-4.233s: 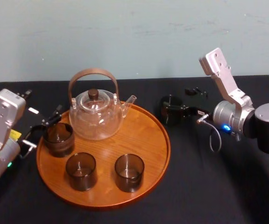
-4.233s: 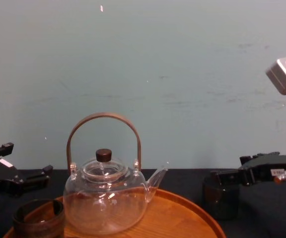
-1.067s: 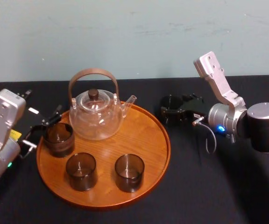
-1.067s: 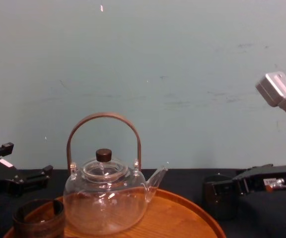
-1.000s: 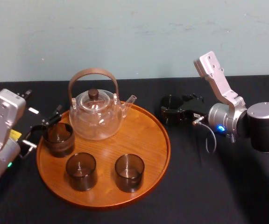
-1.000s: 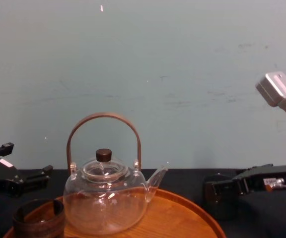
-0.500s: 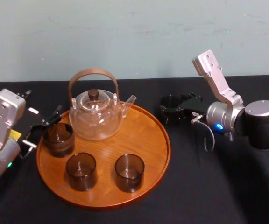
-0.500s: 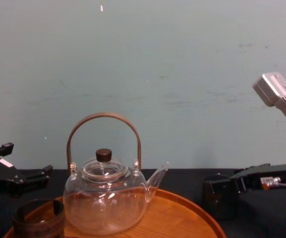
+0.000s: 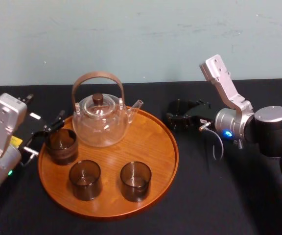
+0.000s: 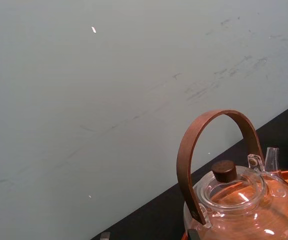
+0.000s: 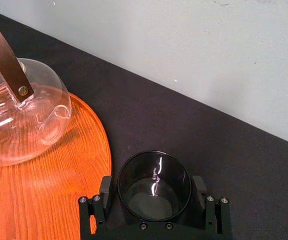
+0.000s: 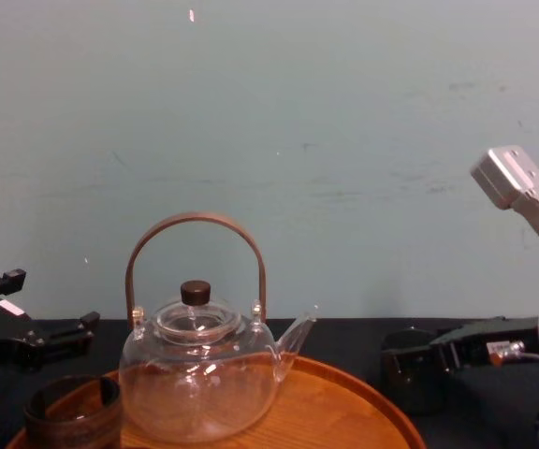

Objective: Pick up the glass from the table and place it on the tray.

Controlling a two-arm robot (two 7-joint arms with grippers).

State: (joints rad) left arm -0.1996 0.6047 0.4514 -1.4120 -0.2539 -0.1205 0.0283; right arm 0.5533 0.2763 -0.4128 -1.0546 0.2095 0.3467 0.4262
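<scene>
The glass (image 9: 178, 115), a short dark smoky tumbler, stands upright on the black table (image 9: 214, 196) just right of the round orange-brown tray (image 9: 156, 147). My right gripper (image 9: 180, 117) reaches in from the right at table height, open, one finger on each side of the glass. In the right wrist view the glass (image 11: 154, 186) sits between the black fingers (image 11: 104, 191), close to both, with the tray's rim (image 11: 105, 150) beside it. From the chest the glass (image 12: 408, 369) stands partly behind the right gripper's near finger. My left gripper (image 9: 47, 133) rests open at the tray's left edge.
On the tray stand a clear glass teapot (image 9: 101, 120) with an arched brown handle, a ribbed dark cup (image 9: 61, 145) next to the left gripper, and two smoky tumblers (image 9: 85, 179) (image 9: 135, 181) at the front. Bare tray surface lies right of the teapot.
The right arm has eased a little to the left, its fingers closing in around the glass. The glass, the tray's things and the left arm have not moved.
</scene>
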